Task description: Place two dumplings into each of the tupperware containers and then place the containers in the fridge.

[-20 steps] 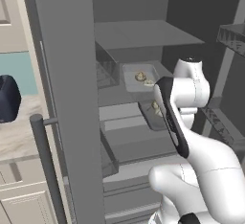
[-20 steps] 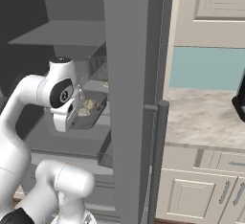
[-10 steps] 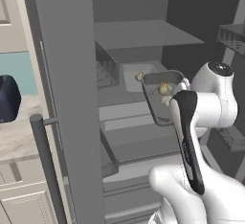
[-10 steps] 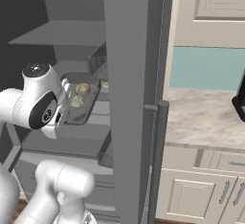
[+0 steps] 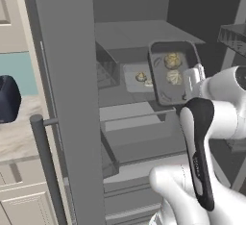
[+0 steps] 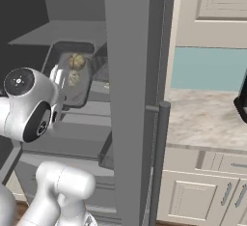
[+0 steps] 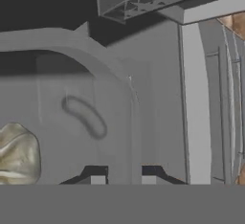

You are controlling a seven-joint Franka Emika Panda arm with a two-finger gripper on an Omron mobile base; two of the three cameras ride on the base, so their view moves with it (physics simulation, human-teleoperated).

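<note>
the gripper (image 7: 123,180) pinches the near rim of a tupperware container (image 5: 166,82), its jaws set close on the wall. the container hangs tilted in the open fridge (image 5: 144,36), above the shelf, with two dumplings (image 5: 173,60) inside. its long axis runs past the hand, toward the fridge's back. a second container (image 5: 139,77) lies further in and left, and the carried one is being lifted higher than it.

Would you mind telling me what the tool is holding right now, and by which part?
The tool is holding a tupperware container with two dumplings inside, pinched by the rim of its long side wall, raised in front of the open fridge.
</note>
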